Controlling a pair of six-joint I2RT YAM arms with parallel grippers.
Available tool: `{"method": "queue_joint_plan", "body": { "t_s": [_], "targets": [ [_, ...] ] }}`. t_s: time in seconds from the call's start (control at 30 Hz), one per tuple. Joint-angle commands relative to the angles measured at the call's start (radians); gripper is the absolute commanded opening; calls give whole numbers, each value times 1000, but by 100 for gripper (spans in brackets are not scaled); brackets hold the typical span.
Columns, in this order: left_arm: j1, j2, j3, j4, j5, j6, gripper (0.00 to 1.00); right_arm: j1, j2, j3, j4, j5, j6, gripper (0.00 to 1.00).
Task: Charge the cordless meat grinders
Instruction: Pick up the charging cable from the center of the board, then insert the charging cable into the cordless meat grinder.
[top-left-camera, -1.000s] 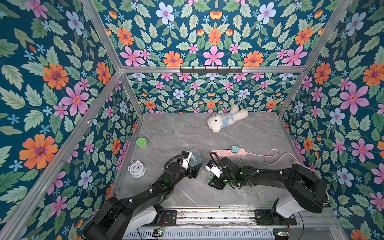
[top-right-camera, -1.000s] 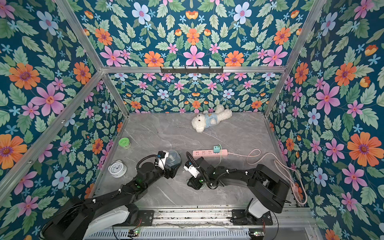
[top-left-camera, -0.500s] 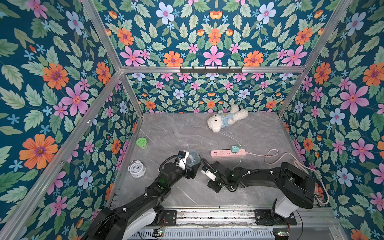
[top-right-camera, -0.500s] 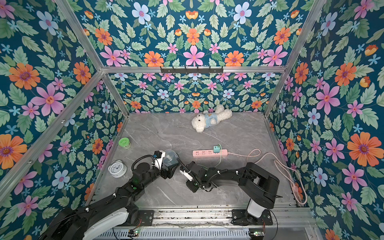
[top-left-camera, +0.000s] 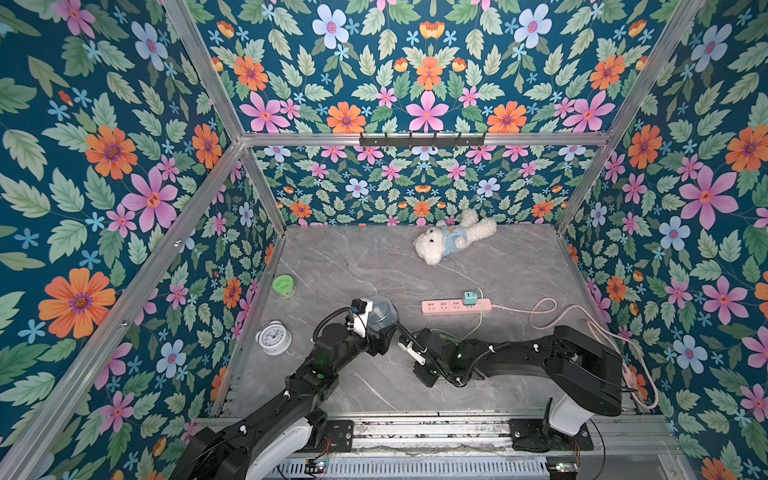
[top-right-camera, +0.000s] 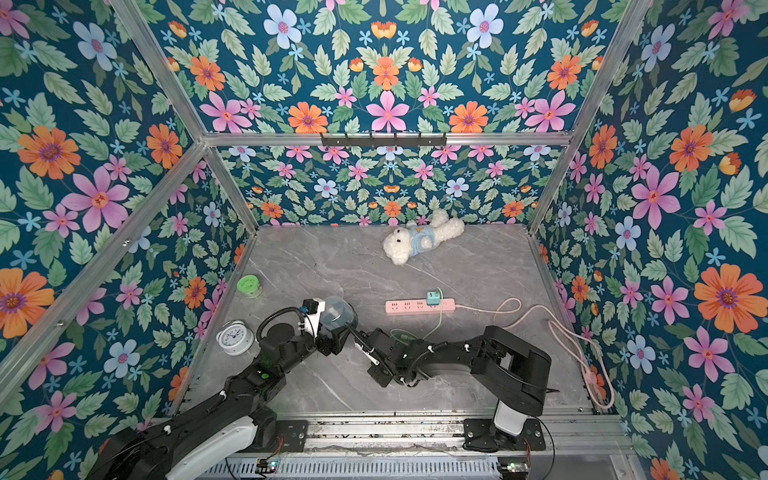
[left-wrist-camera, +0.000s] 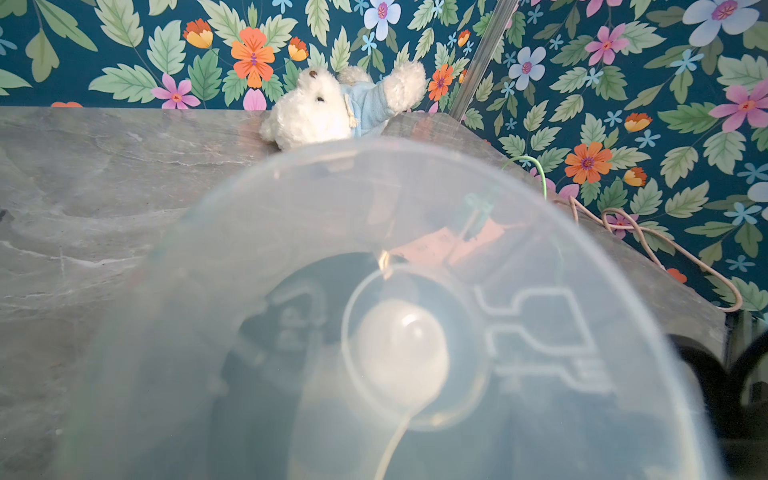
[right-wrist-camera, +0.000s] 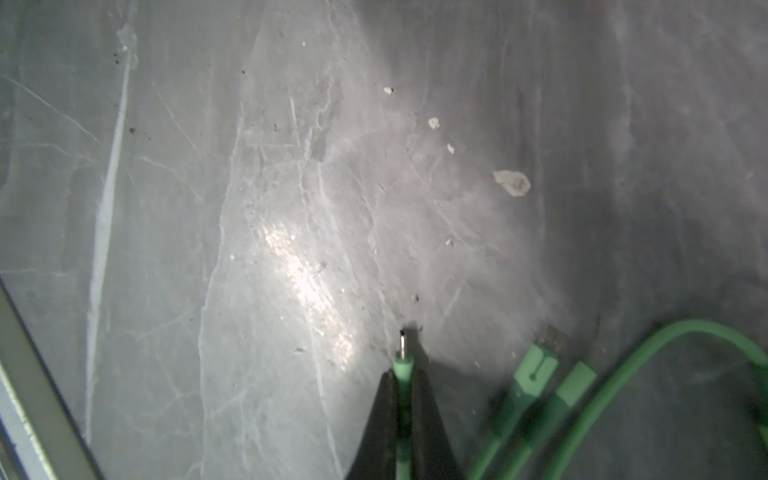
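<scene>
The cordless meat grinder (top-left-camera: 383, 316) (top-right-camera: 338, 311) is a blue-grey domed cylinder at the table's left-middle. My left gripper (top-left-camera: 376, 338) sits around its base and holds it. In the left wrist view the translucent dome (left-wrist-camera: 399, 353), with its pale core, fills the frame and hides the jaws. My right gripper (right-wrist-camera: 403, 374) is shut on a green charging plug (right-wrist-camera: 403, 362) whose metal pin sticks out past the tips. In both top views the right gripper (top-left-camera: 400, 330) (top-right-camera: 352, 329) points down at the table top, to the right of the grinder. Contact between plug and grinder cannot be made out.
The green cable runs to a teal adapter (top-left-camera: 469, 297) in a pink power strip (top-left-camera: 444, 306). Spare green connectors (right-wrist-camera: 536, 365) lie beside the plug. A white alarm clock (top-left-camera: 273, 336) and a green-lidded jar (top-left-camera: 284, 286) stand at the left wall. A teddy bear (top-left-camera: 451, 241) lies at the back.
My right gripper closed on the green plug and moved down a little. The left arm shifted slightly with the grinder.
</scene>
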Motion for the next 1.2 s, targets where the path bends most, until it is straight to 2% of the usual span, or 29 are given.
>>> {"method": "queue_joint_plan", "body": {
  "t_s": [0.0,0.1,0.3,0.4,0.53,0.67,1.0,1.17],
  "targets": [
    [3,-6,12,26,38,-1,81,-12,-54,-36,-110,-42,31,0],
    [4,-5,15,34,77,0,81,-74,-148,-84,-38,-133,88,0],
    [6,10,12,113,193,-6,81,-261,-365,-154,127,-431,288,0],
    [6,31,17,159,247,-9,81,-316,-407,-155,166,-546,368,0],
    [6,70,48,159,281,2,80,-351,-428,-161,208,-639,434,0],
    [5,80,61,193,303,5,79,-356,-405,-155,261,-701,482,0],
    [3,76,72,217,329,15,78,-381,-274,-195,622,-827,675,0],
    [2,83,78,206,332,32,77,-380,-266,-183,610,-825,671,0]
  ]
}}
